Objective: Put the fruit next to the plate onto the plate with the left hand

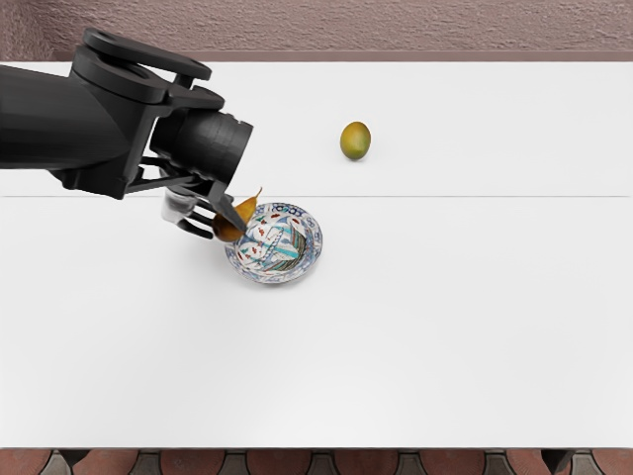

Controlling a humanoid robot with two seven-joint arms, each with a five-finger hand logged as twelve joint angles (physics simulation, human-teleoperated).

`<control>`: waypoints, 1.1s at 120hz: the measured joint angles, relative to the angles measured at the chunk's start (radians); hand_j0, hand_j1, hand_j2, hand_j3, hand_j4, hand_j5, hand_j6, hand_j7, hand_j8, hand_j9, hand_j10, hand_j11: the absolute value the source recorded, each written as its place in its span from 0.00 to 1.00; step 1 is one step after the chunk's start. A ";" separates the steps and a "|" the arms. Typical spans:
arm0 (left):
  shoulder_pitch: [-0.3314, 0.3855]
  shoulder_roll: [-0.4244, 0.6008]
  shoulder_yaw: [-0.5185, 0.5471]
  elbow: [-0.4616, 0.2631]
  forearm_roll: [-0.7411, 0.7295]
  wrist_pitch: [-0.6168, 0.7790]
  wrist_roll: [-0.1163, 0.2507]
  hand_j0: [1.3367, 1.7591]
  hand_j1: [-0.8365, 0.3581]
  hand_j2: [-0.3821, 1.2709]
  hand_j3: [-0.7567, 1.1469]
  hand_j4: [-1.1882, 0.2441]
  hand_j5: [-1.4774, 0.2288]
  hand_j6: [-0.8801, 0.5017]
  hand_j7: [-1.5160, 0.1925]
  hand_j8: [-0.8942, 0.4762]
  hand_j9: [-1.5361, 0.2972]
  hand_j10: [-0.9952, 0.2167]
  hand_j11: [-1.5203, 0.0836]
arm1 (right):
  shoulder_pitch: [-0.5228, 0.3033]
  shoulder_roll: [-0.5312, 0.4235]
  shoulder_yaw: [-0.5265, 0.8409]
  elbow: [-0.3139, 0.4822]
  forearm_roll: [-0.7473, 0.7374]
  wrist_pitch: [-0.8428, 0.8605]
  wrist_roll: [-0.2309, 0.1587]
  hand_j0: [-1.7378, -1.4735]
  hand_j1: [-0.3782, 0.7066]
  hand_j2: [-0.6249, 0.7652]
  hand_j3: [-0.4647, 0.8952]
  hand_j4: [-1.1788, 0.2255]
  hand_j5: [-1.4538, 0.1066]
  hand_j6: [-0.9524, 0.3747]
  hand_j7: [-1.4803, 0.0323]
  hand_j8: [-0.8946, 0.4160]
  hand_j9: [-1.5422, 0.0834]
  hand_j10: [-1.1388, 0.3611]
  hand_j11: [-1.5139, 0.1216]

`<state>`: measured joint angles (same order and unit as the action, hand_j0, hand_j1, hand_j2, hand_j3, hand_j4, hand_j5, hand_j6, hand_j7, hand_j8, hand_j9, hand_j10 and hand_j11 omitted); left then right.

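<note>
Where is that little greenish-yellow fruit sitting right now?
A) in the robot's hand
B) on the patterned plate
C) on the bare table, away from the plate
C: the greenish-yellow fruit lies alone on the white table, beyond the patterned plate. The left hand holds a different, orange-brown fruit at the plate's left rim.

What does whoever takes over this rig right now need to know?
Left hand: shut on the orange-brown fruit, holding it at the plate's left rim.
Right hand: not in view.
Green-yellow fruit: lies apart from the plate, farther back and to the right.
Done: fruit grasped and at the plate's edge.
Left: carry it over the plate's middle, set it down, open the hand, pull back.
</note>
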<state>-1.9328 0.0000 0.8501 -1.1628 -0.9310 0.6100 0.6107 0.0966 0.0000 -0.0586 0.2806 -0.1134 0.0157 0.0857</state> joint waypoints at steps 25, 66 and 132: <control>0.003 0.000 -0.027 -0.001 0.021 0.000 0.000 0.76 0.40 0.43 0.40 0.39 0.37 0.28 0.40 0.30 0.38 0.29 0.43 | 0.000 0.000 0.000 0.000 0.000 0.000 0.000 0.30 0.04 0.45 0.34 0.83 0.92 0.71 0.97 0.67 0.94 0.75 0.91; 0.011 0.000 -0.035 -0.001 0.050 0.001 0.000 0.76 0.68 0.31 0.40 0.61 0.62 0.43 0.64 0.45 0.61 0.56 0.69 | 0.000 0.000 0.000 0.000 0.000 0.000 0.000 0.30 0.04 0.45 0.34 0.83 0.92 0.71 0.97 0.67 0.94 0.75 0.91; 0.024 0.095 -0.040 -0.002 0.153 -0.022 0.000 0.76 0.96 0.24 0.40 0.80 0.84 0.61 0.86 0.63 0.81 0.79 0.92 | 0.000 0.000 0.000 0.000 0.000 0.000 0.000 0.30 0.04 0.45 0.34 0.83 0.92 0.71 0.97 0.67 0.94 0.75 0.91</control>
<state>-1.9084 0.0953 0.8105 -1.1643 -0.7783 0.5876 0.6109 0.0966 0.0000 -0.0586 0.2806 -0.1135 0.0157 0.0859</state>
